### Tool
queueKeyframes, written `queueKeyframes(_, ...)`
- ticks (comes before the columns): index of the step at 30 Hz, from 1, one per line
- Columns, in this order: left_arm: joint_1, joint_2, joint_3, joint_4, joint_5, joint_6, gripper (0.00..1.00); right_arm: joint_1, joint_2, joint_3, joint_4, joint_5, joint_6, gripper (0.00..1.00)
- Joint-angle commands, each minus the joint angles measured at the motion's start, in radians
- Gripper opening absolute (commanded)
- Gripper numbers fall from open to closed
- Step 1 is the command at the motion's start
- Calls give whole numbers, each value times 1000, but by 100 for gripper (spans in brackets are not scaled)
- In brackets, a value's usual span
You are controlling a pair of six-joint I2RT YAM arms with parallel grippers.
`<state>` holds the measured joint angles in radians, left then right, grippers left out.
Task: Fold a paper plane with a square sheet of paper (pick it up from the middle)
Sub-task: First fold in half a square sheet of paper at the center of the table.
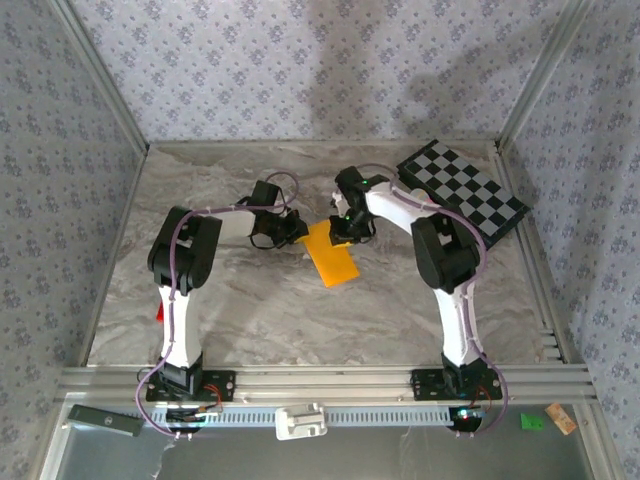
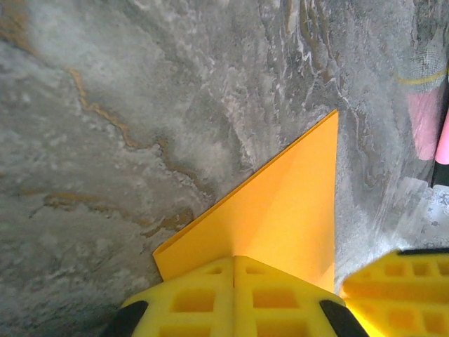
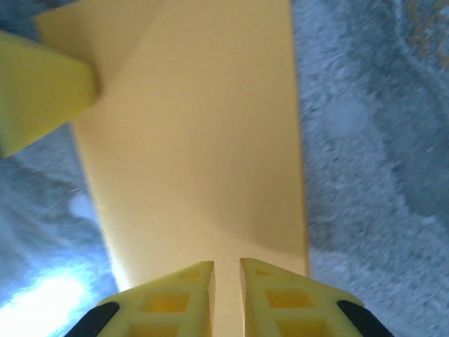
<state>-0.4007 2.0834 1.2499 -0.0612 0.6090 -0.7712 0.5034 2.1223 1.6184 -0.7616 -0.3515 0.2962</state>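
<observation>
**Folded paper lay between both grippers at mid-table**

The orange-yellow paper (image 1: 335, 258) (image 2: 287, 210) (image 3: 203, 140), folded with a diagonal flap, lay flat near the middle of the marble table (image 1: 250, 310). The left gripper (image 1: 298, 234) (image 2: 233, 265) sat at its 10 o'clock corner, fingers pressed together; whether they pinched the sheet could not be told. At 12 o'clock the right gripper (image 1: 345, 232) (image 3: 226, 267) hung over the paper, fingers a narrow slit apart. The checkered board (image 1: 463, 190) lay well apart at 2 o'clock.
</observation>
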Motion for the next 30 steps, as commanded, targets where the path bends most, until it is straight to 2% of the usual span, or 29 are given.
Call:
queueKeyframes(1,-4,14,-4,-50,-35,19,0,15,-48,-71,137,-130,106,18)
queueKeyframes(11,-4,16,-6,-64,-44,27,0,64,27,-101,193,-252,115,9)
queueKeyframes(22,-4,30,-9,-66,-56,22,0,76,65,-115,183,-282,89,9)
queueKeyframes(30,4,42,-18,-75,-75,40,0,78,-2,-207,134,-290,42,9)
